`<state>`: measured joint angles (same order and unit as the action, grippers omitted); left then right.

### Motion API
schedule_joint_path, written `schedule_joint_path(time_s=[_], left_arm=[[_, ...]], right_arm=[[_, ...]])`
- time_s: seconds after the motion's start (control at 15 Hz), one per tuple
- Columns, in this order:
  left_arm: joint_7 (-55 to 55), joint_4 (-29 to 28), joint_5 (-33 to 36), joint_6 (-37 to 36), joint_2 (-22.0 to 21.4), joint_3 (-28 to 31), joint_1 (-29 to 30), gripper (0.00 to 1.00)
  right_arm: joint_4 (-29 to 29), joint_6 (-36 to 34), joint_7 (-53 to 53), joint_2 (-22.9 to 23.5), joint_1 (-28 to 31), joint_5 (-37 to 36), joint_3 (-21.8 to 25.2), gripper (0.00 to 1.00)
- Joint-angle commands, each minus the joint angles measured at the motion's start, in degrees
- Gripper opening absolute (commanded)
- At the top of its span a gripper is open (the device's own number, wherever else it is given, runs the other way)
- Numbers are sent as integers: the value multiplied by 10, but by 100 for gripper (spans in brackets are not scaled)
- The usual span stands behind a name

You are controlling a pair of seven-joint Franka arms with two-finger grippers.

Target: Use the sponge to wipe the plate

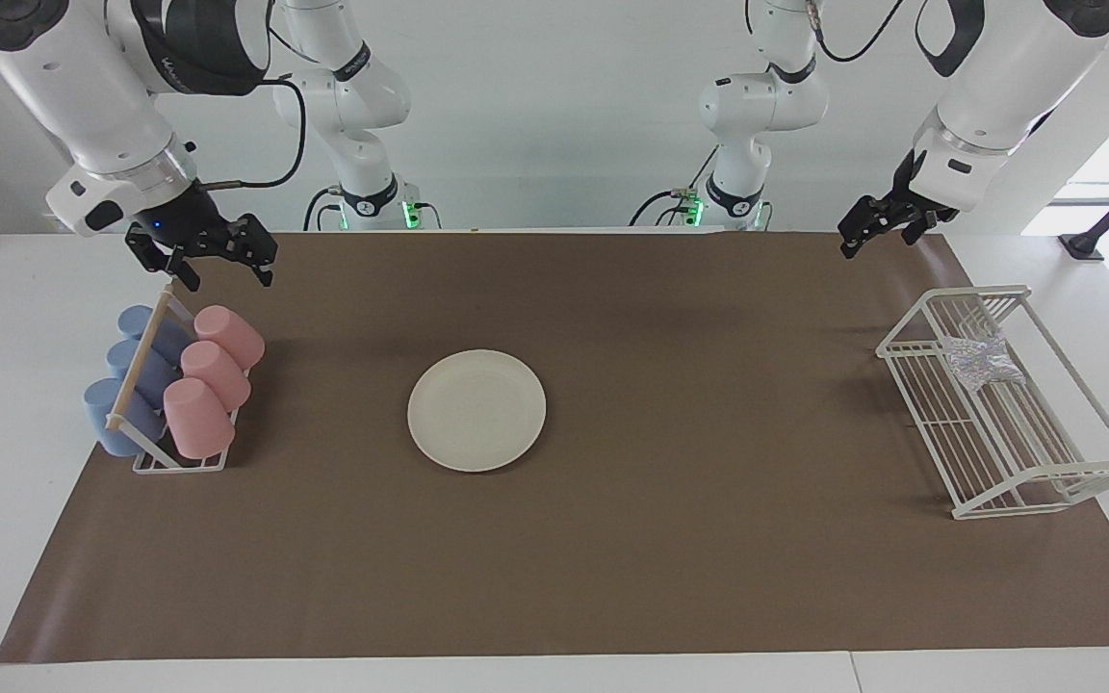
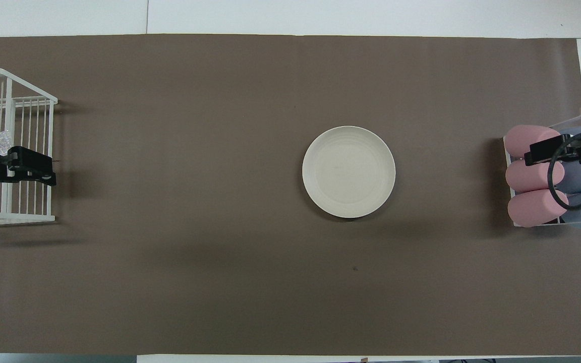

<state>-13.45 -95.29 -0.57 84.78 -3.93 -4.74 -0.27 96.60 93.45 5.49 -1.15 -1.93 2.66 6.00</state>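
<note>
The round, smooth cream plate (image 1: 477, 410) lay mid-counter; the crinkly silver mesh sponge (image 1: 981, 361) sat in a wire rack (image 1: 1036, 469). Left tool (image 1: 877, 227) and right tool (image 1: 218, 253) hung released, empty.

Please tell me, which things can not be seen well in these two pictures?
- Sponge: the overhead view shows only a corner of it; the left claw covers the rest.
- Blue cups: mostly hidden by the pink cups and the right claw in the overhead view.
- White rack: cut off by the overhead view's edge.
</note>
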Motion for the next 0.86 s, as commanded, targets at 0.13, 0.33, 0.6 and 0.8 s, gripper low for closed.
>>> schedule_joint_path(time_s=[0.13,0.33,0.6,0.8], left_arm=[[16,56,-8,0,26,19,-28,100],[26,55,-5,-8,26,25,-47,100],[62,48,-5,-13,23,33,-50,100],[61,48,-6,-13,23,33,-49,100]], right_arm=[[2,-5,17,-6,1,-7,-1,100],[2,-4,18,-6,0,-7,-1,100],[2,-5,18,-6,-1,-6,-1,100],[3,-3,17,-6,-1,-6,-2,100]])
